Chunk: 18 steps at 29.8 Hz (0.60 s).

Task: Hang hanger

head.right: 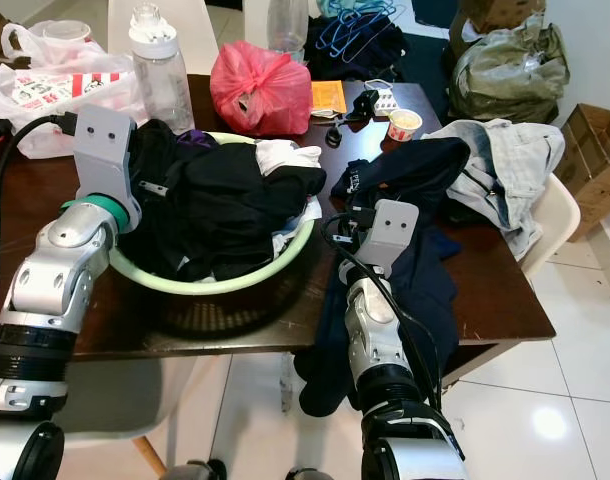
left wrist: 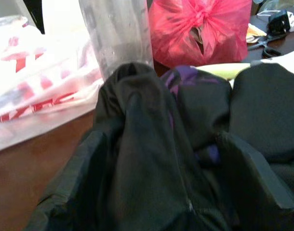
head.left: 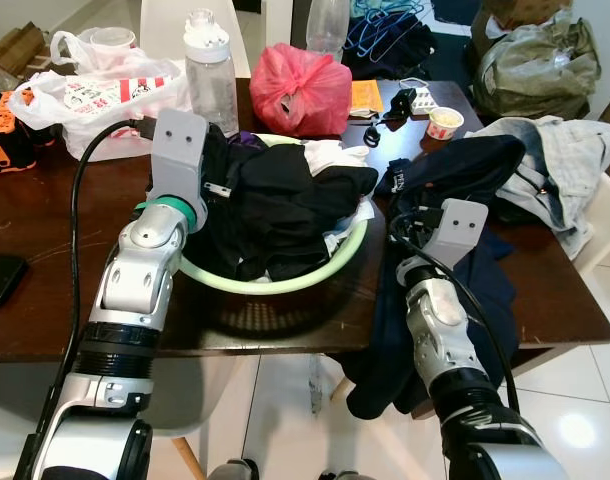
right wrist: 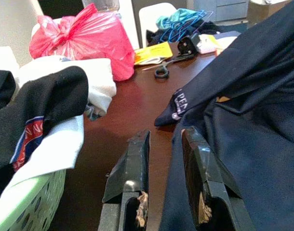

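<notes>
Left claw (left wrist: 156, 144) open w/ black cloth (head.left: 285, 200) in basin (head.left: 285, 283) between fingers, worktop (head.left: 45, 230) front-left; right claw (right wrist: 166, 163) open w/ navy garment (right wrist: 253, 125) edge between fingers, front edge.

Both arms are jointed silver metal with black bands near the shoulder end. The left arm (head.left: 135, 290) wears a green ring below a grey, screw-dotted wrist plate, with a black cable looping alongside. The right arm (head.left: 445, 330) carries a similar plate and thinner black cables.
</notes>
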Tool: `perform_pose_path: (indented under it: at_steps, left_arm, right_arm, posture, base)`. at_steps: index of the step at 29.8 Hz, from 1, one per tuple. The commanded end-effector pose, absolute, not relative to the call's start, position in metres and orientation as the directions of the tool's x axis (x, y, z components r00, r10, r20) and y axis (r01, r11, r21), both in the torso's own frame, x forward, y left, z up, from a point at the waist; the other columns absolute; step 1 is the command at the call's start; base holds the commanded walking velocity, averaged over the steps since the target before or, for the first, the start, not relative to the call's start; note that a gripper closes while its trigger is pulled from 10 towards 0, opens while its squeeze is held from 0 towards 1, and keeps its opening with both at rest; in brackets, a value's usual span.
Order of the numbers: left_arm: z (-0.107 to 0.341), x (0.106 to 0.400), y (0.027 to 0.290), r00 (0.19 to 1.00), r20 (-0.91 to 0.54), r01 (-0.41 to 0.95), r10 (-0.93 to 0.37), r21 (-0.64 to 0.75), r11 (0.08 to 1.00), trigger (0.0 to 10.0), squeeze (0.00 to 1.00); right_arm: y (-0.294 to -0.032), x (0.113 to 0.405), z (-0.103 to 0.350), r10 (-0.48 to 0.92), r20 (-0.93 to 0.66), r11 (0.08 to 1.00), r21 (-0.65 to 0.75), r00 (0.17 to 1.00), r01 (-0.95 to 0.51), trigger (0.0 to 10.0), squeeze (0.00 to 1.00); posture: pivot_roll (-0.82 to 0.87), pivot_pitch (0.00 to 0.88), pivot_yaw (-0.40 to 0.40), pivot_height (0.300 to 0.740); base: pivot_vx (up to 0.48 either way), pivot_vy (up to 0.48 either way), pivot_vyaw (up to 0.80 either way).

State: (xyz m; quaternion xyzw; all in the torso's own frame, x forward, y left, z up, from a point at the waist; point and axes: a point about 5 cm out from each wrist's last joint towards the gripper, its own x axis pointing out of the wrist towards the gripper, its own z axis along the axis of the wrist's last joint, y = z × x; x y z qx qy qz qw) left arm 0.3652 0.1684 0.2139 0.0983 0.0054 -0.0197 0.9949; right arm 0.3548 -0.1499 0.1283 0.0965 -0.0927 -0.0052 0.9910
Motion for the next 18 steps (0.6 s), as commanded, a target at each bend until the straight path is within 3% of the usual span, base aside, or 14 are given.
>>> perform_pose_path:
  at_steps: [1,18]
  left_arm:
    - [0.200,0.367,0.176,0.997,-0.074,0.020,-0.008,0.171,0.985,10.0,0.00]
    - [0.197,0.386,0.182,0.992,-0.099,0.098,-0.079,0.204,0.974,10.0,0.00]
  right_arm:
    - [-0.154,0.353,0.122,-0.034,0.159,0.982,0.188,0.987,0.003,10.0,0.00]
    - [-0.154,0.352,0.122,-0.033,0.161,0.982,0.187,0.986,0.003,10.0,0.00]
  posture:
    - [0.04,0.014,0.005,0.740]
    - [0.04,0.007,0.003,0.740]
  base:
    - [0.000,0.000,0.00]
    - [0.000,0.000,0.00]
